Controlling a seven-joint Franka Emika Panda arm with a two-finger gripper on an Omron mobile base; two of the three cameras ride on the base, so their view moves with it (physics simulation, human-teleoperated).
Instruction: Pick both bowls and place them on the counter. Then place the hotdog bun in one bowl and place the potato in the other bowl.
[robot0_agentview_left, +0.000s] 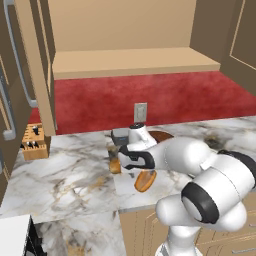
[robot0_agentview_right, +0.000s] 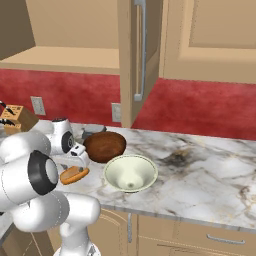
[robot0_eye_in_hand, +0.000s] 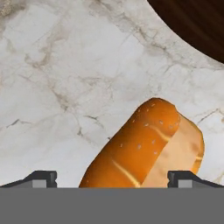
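The hand (robot0_eye_in_hand: 112, 179) hangs low over the bun (robot0_eye_in_hand: 144, 148), jaws spread wide, one fingertip (robot0_eye_in_hand: 41, 178) on each side of it with marble showing between the left tip and the bun; it holds nothing. The bun (robot0_agentview_right: 74, 174) lies on the table (robot0_agentview_right: 200, 175) near its front edge, split side up, close to the brown bowl (robot0_agentview_right: 105, 146). In the hand view a dark curved rim of that bowl (robot0_eye_in_hand: 192, 26) cuts the upper right corner, apart from the bun. The white bowl (robot0_agentview_right: 131, 173) stands upright on the table just right of the bun and just in front of the brown bowl; the two bowls look to be touching or nearly so. In the left base view the bun (robot0_agentview_left: 145, 181) pokes out below the arm, and a small brown lump (robot0_agentview_left: 115, 165) beside the wrist may be the potato, though it is mostly hidden. A knife block (robot0_agentview_left: 35, 142) stands at the far left of the table.
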